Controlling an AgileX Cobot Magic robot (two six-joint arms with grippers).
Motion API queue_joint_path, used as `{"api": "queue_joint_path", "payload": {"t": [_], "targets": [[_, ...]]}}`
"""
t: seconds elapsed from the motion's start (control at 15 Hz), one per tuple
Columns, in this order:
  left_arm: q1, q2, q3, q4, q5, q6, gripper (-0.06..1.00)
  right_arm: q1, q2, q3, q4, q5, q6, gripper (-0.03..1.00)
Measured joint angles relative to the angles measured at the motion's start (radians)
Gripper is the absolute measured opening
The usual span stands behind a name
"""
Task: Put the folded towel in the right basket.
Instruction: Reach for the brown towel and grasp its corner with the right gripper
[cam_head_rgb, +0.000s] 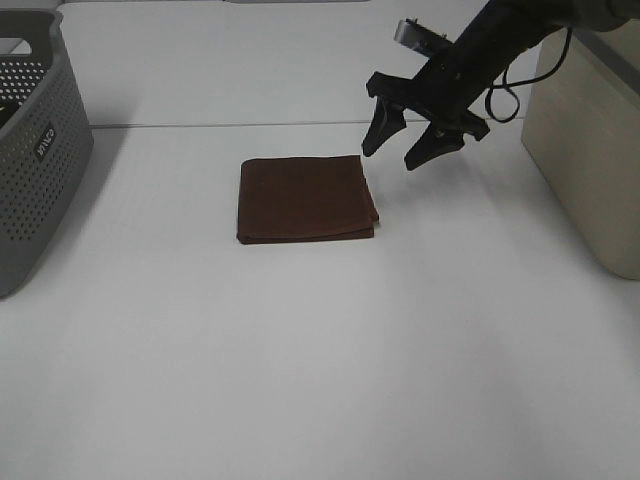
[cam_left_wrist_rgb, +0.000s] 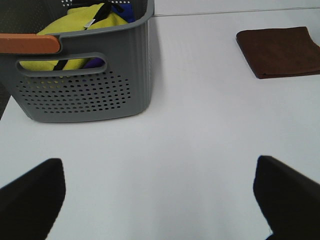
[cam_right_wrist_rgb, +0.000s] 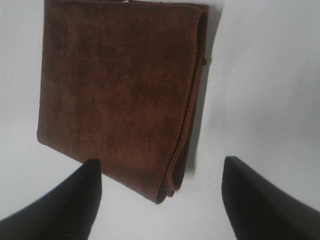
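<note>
A folded brown towel (cam_head_rgb: 305, 198) lies flat on the white table, near the middle. It also shows in the right wrist view (cam_right_wrist_rgb: 120, 92) and far off in the left wrist view (cam_left_wrist_rgb: 280, 51). My right gripper (cam_head_rgb: 400, 145) is open and empty, hovering above the table just beyond the towel's far right corner. In the right wrist view its fingertips (cam_right_wrist_rgb: 55, 207) straddle the towel's near edge. The right basket (cam_head_rgb: 585, 135) is a beige bin at the table's right edge. My left gripper (cam_left_wrist_rgb: 160, 200) is open and empty over bare table.
A grey perforated basket (cam_head_rgb: 30, 150) stands at the far left; in the left wrist view (cam_left_wrist_rgb: 90, 95) it holds yellow and blue cloth. The right arm's cable (cam_head_rgb: 505, 95) hangs near the beige bin.
</note>
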Motion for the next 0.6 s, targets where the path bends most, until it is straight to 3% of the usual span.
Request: {"api": "queue_joint_path", "payload": {"t": [0.27,0.6], "targets": [[0.000,0.000,0.000,0.000,0.000,0.000,0.97,-0.033,0.156,-0.137,0.076,0.059,0.000,0.66],[0.000,0.000,0.000,0.000,0.000,0.000,0.97,-0.017,0.223,-0.150,0.140,0.068,-0.028,0.66]]}}
